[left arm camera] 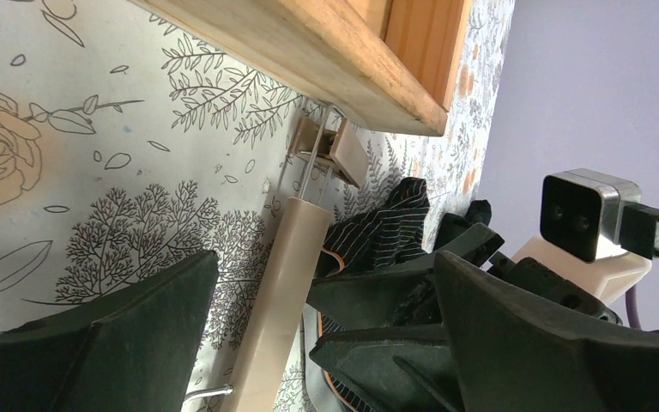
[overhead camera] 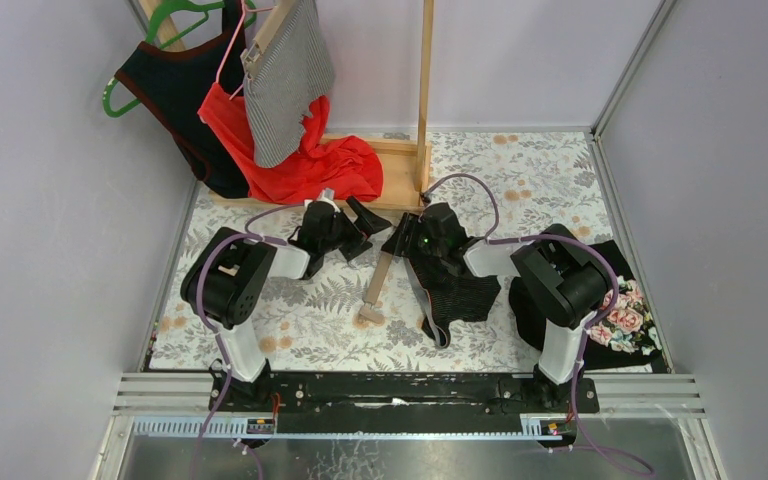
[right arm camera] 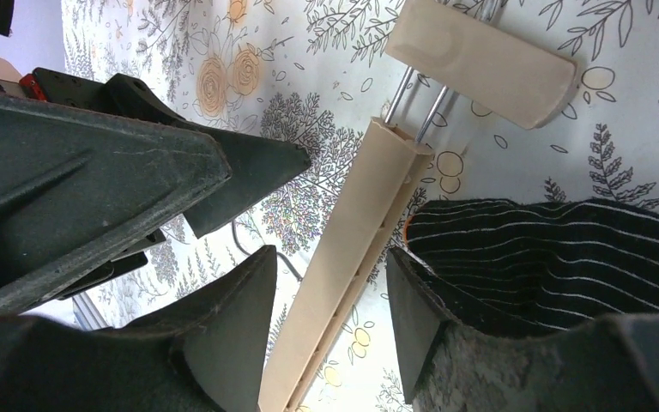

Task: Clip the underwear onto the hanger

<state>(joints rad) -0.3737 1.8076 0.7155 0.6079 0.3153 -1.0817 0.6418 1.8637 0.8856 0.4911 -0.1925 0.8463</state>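
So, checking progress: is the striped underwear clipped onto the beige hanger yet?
No, unclipped: the underwear lies beside the hanger, and the visible clip holds no fabric.

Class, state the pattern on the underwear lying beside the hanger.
Black with thin pale stripes; the underwear shows best in the right wrist view.

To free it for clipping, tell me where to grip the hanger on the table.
Grip the hanger by its straight bar mid-length, from above, closing across its narrow width. It lies flat on the table, and the middle leaves the end clip free, with the underwear close on its right.
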